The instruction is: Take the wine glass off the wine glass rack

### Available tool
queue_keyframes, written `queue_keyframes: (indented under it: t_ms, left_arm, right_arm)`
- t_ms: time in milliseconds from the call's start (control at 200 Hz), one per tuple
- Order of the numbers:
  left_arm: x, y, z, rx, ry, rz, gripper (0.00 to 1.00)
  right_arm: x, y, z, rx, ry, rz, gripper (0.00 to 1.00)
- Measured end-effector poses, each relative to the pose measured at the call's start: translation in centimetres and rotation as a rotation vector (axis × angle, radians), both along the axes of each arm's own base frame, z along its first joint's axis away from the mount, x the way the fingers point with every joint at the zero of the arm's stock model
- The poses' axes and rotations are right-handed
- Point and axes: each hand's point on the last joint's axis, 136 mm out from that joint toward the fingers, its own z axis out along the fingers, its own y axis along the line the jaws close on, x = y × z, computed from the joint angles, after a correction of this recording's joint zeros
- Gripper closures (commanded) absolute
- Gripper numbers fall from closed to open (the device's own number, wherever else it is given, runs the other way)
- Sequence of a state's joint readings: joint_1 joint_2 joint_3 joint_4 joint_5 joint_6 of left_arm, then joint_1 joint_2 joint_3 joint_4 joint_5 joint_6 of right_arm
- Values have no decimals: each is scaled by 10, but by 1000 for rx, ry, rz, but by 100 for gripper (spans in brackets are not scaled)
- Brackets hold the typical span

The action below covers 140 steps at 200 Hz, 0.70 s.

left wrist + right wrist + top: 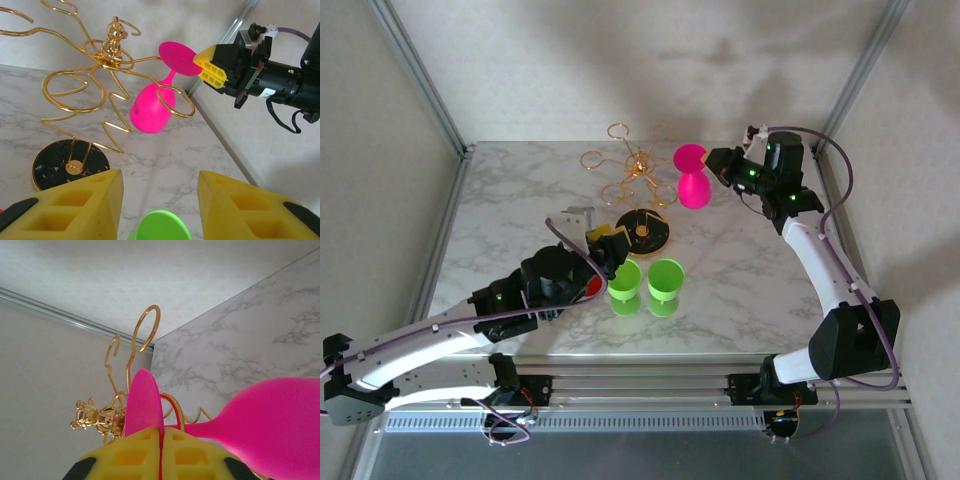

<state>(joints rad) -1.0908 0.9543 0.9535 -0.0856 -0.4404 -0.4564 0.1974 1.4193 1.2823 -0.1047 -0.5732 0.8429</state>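
No legible txt/nos./logos. White sticker on right arm: too blurred to read.

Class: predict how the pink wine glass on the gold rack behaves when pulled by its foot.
The pink wine glass looks opaque plastic: probably light, stiff. Pinched at its foot's rim by the right gripper, the bowl may swing and snag the rack.

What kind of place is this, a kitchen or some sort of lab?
Probably a robot test cell: a marble-patterned tabletop boxed in by plain white panels on aluminium posts, with two white-and-black robot arms bolted at its near edge.
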Motion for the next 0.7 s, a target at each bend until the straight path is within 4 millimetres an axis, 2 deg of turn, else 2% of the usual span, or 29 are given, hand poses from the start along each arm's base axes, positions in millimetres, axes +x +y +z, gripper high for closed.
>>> queue_keyframes:
  t_ms: [120,701]
  left_arm:
    - [0,0,0,1,0,0,57]
    - [0,3,1,-7,-3,2,57]
  right_arm:
    - [0,1,1,8,1,2,100]
    - [-1,1,4,67,54,-17,100]
